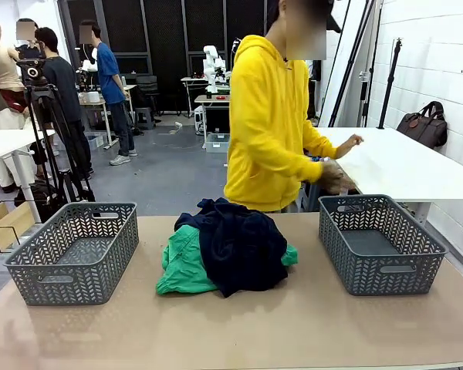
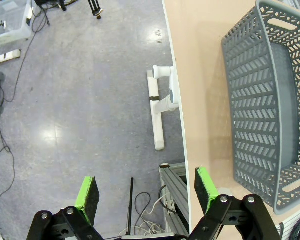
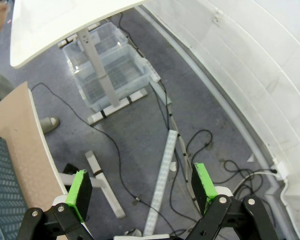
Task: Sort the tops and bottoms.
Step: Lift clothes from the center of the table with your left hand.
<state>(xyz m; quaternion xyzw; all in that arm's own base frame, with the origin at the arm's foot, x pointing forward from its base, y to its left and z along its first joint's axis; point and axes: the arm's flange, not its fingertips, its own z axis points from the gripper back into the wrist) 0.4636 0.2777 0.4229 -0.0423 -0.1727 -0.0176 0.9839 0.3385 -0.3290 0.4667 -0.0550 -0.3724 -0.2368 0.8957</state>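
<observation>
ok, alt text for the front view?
Dark navy garments lie heaped over a bright green garment on the table, between a grey left basket and right basket. A person in a yellow hoodie stands beyond.

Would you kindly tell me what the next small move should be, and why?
Probably swing the open left claw, now over the floor, toward the dark garment: it lies atop the green garment, between the left basket and the right basket.

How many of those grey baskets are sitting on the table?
2. One grey basket sits at the table's left end, the other basket at its right end, with the clothes pile between them.
</observation>
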